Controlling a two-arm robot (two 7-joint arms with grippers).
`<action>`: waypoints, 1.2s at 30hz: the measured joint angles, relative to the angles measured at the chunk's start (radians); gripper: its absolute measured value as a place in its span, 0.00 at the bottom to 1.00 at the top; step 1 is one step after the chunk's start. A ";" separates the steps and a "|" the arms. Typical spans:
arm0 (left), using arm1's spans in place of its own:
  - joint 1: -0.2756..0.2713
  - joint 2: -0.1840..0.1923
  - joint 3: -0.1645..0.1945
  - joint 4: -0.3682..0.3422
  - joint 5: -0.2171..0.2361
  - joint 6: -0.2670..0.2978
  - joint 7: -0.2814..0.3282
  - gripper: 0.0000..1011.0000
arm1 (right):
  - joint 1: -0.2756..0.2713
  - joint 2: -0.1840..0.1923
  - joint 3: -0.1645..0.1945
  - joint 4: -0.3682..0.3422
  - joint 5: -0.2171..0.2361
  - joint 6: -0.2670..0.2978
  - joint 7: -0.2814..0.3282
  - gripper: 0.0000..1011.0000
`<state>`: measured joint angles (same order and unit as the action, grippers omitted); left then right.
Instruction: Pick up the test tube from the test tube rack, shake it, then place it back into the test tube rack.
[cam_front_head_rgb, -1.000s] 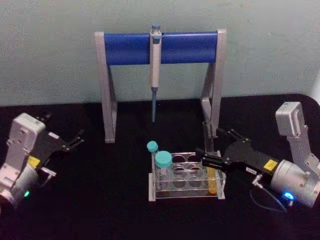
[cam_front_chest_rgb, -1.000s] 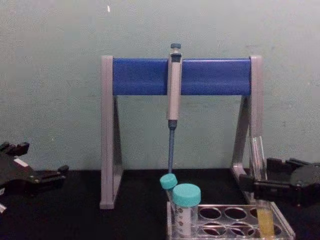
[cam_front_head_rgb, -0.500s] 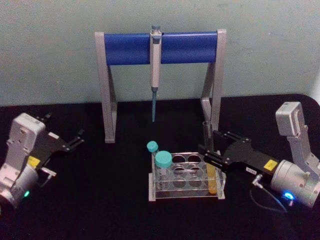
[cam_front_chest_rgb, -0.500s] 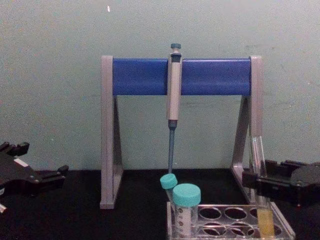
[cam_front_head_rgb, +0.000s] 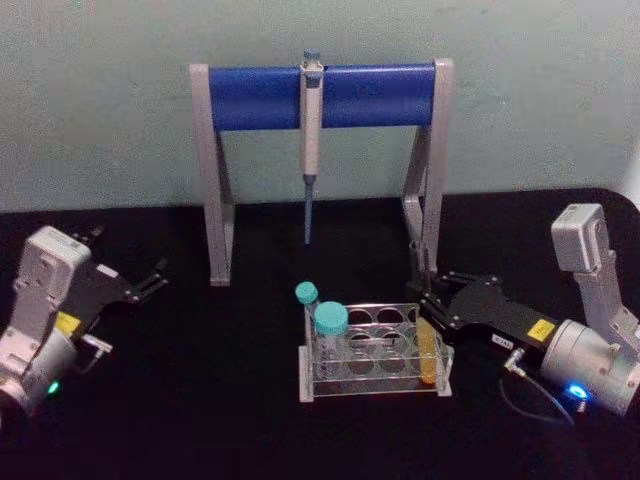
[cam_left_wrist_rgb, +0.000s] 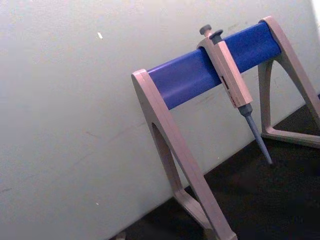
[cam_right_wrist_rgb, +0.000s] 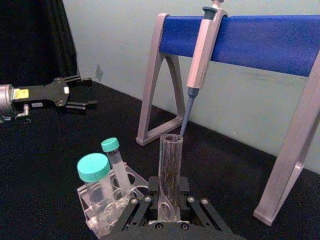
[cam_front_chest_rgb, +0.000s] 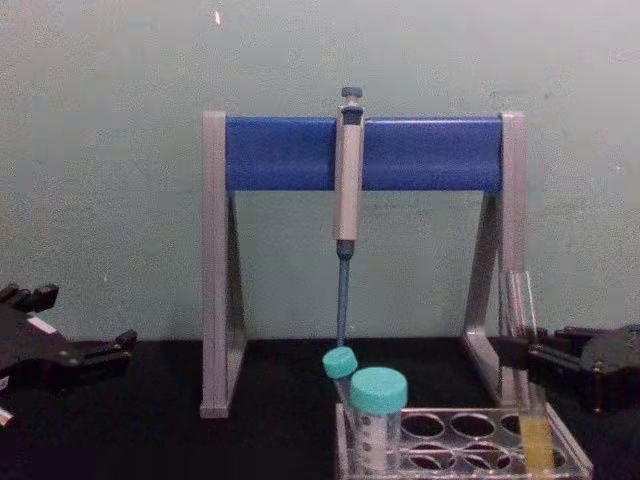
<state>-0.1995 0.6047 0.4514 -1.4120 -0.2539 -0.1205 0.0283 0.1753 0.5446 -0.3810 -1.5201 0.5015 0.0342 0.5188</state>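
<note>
**Q:** Where is the test tube?

**A:** The test tube (cam_front_chest_rgb: 517, 305) stands nearly upright in a hole at the right end of the test tube rack (cam_front_head_rgb: 375, 381). Its yellow-orange liquid sits low inside the rack, and its clear open top rises well above it.

**Q:** Is anything holding it?

**A:** Yes. The right gripper (cam_front_head_rgb: 428, 303) reaches in from the right, and its black fingers are closed on the glass just above the rack's top plate.

**Q:** What is around it?

**A:** Two teal-capped tubes (cam_front_head_rgb: 330, 320) stand at the rack's left end, well apart from it, with empty holes between. Just behind the tube is the right leg of the grey-and-blue pipette stand (cam_front_head_rgb: 260, 97). A pipette (cam_front_head_rgb: 311, 130) hangs from the middle of the stand's bar, tip down, behind the rack. Everything sits on a black counter (cam_front_head_rgb: 220, 400) in front of a pale green wall (cam_front_head_rgb: 100, 100).

**Q:** And the other arm?

**A:** The left gripper (cam_front_head_rgb: 156, 277) rests at the far left of the counter, well apart from the rack, with its fingers spread open.

**Q:** What is hard to see?

**A:** From the head, the tube's clear upper glass blends into the stand's leg behind it. The chest view cuts off the rack's base and the tube's round bottom (only part of the liquid shows there). From the right wrist, the gripper's own body hides the tube's lower part. I cannot tell which row its hole is in.
</note>
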 joint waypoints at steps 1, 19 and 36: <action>0.000 0.000 0.000 0.000 0.000 0.000 0.000 0.99 | 0.000 0.000 0.000 0.000 0.000 0.000 0.000 0.23; 0.000 0.000 0.000 0.000 0.000 0.000 0.000 0.99 | 0.000 0.000 0.000 0.000 0.000 0.000 0.000 0.23; 0.000 0.000 0.000 0.000 0.000 0.000 0.000 0.99 | -0.009 -0.001 0.010 -0.003 0.039 -0.034 0.037 0.23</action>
<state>-0.1995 0.6047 0.4514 -1.4120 -0.2539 -0.1205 0.0282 0.1660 0.5433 -0.3709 -1.5232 0.5406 -0.0002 0.5555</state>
